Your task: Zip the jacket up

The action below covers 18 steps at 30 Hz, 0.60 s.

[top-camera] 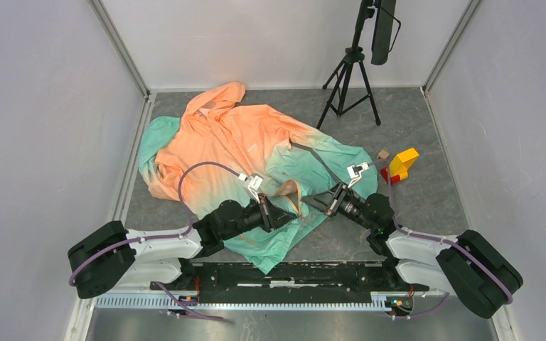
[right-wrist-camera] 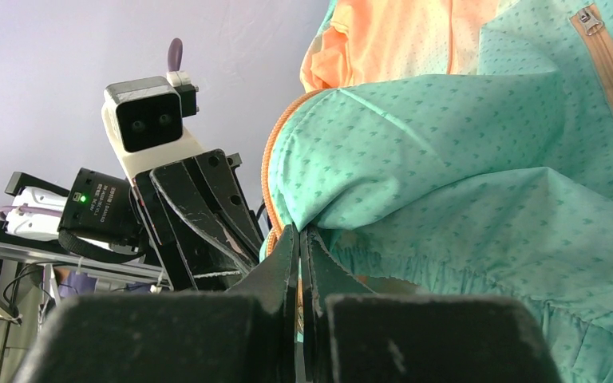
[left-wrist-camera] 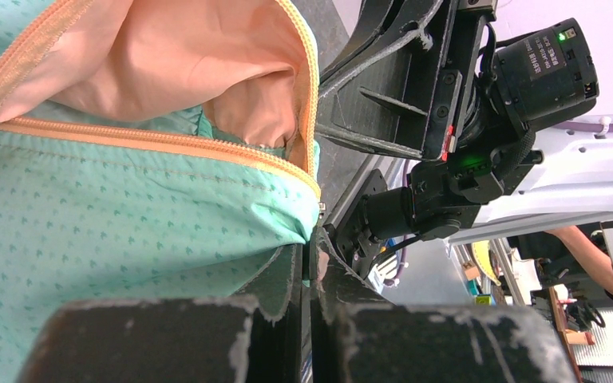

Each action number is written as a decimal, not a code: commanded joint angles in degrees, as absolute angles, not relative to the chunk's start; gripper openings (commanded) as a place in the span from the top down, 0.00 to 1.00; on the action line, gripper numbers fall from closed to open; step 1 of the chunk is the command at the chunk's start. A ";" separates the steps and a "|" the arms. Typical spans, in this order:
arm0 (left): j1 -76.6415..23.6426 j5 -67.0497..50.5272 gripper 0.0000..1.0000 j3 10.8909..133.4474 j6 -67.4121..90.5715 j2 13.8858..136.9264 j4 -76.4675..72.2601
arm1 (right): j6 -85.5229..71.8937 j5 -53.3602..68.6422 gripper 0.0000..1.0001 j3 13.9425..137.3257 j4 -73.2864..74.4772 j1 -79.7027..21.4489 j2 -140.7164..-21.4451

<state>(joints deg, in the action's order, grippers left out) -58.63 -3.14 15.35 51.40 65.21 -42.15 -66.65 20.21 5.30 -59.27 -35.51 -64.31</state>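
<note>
The jacket [top-camera: 242, 153] lies spread on the grey table, orange at the hood and shoulders, teal at the hem, its front open near the hem. My left gripper [top-camera: 291, 213] is shut on the teal hem corner of one front panel [left-wrist-camera: 207, 215], beside its orange zipper tape [left-wrist-camera: 160, 142]. My right gripper [top-camera: 311, 202] is shut on the other panel's teal hem edge [right-wrist-camera: 415, 152], by the orange zipper tape [right-wrist-camera: 268, 171]. The two grippers face each other, tips close together. A pocket zipper [right-wrist-camera: 607, 72] shows in the right wrist view.
A black tripod [top-camera: 348, 78] stands at the back right. A yellow and red block [top-camera: 400, 165] and a small wooden block [top-camera: 382, 153] lie right of the jacket. White walls enclose the table on three sides.
</note>
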 commanded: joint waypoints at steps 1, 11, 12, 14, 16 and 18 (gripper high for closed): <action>-58.81 -2.93 0.98 14.99 51.31 65.45 -45.72 | -66.96 18.86 1.00 7.06 -62.92 -35.75 -64.10; -58.80 -2.90 0.98 15.03 51.59 65.70 -46.02 | -68.44 17.68 1.00 6.51 -63.54 -35.77 -63.00; -58.80 -2.88 0.98 15.04 51.68 65.91 -46.14 | -68.80 17.37 1.00 6.45 -63.78 -35.81 -62.98; -58.84 -2.90 0.98 15.03 51.90 66.54 -46.82 | -69.61 16.95 1.00 6.50 -64.66 -36.08 -63.17; -58.83 -2.90 0.98 15.03 52.19 67.00 -47.67 | -70.97 16.17 1.00 6.25 -66.04 -36.51 -63.52; -58.84 -2.82 0.98 15.07 52.51 67.47 -48.40 | -72.03 14.91 1.00 5.90 -67.10 -37.05 -63.60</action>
<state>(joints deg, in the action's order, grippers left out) -58.63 -3.11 15.29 51.48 66.65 -43.79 -69.30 17.76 5.39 -60.84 -36.10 -63.88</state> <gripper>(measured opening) 0.045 0.006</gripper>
